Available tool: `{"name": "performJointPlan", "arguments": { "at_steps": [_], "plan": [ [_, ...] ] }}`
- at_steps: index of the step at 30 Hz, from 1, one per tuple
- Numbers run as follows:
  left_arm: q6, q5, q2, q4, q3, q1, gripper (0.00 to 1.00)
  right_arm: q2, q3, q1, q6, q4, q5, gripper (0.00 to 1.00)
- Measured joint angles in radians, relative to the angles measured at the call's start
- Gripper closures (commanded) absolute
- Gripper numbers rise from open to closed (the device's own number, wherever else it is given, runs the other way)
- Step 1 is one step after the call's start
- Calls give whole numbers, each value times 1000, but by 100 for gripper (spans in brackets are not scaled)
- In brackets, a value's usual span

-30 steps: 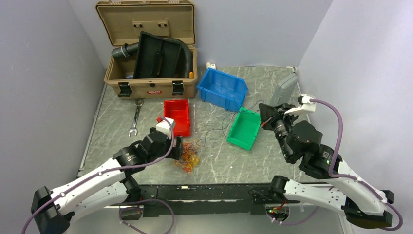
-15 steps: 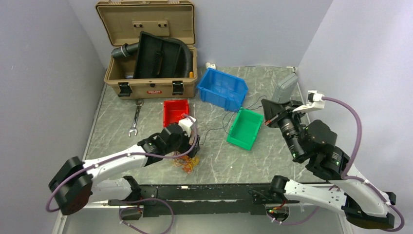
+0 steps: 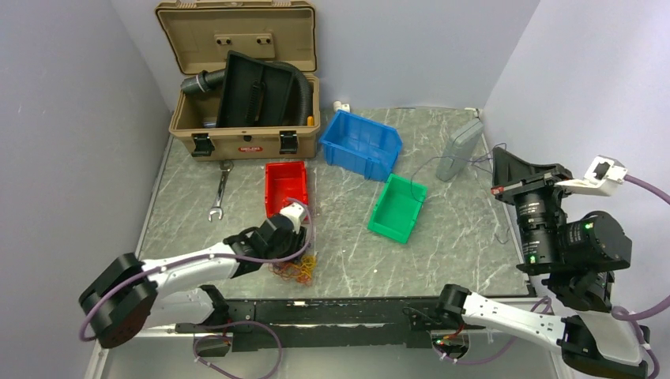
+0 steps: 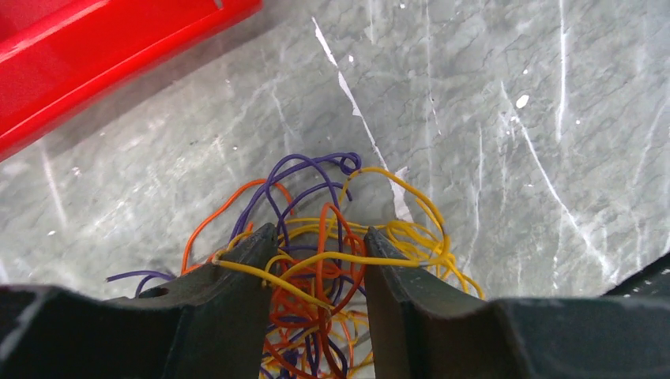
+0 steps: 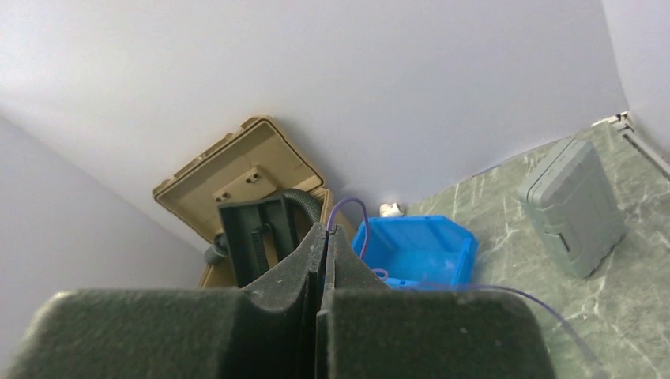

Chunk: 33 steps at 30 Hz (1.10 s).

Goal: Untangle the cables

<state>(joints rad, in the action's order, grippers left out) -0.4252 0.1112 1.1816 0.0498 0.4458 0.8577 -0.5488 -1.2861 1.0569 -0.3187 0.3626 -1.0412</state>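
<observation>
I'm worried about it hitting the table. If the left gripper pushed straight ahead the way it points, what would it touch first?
The wire tangle: the left gripper is open with strands between its fingers. The marble tabletop lies just behind, though depth is unclear.

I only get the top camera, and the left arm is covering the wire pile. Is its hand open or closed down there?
Observer: Open. In the left wrist view the left hand has its two fingers apart, and the cables are bunched in the gap between them.
Operator: What colours are the wires?
Observer: Orange, yellow and purple. One yellow strand crosses from one finger to the other.
Operator: And the other hand, way up high?
Observer: The right wrist view shows the right hand shut on a thin purple wire, which loops up past its tip.
</observation>
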Motion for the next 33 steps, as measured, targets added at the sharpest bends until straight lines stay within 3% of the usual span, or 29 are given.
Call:
{"name": "performJointPlan", "arguments": {
  "at_steps": [10, 21, 28, 33],
  "plan": [
    [-40, 71, -264, 171, 19, 0, 62, -124, -16, 0, 13, 3, -6, 100],
    [-41, 126, -319, 307, 81, 0, 60, -311, 15, 0, 67, -69, -8, 100],
    [-47, 159, -368, 326, 81, -1, 60, -486, -57, -12, 148, -120, 0, 100],
    [-55, 169, -368, 335, 81, -2, 60, -592, -99, -108, 200, -182, 42, 100]
  ]
}}
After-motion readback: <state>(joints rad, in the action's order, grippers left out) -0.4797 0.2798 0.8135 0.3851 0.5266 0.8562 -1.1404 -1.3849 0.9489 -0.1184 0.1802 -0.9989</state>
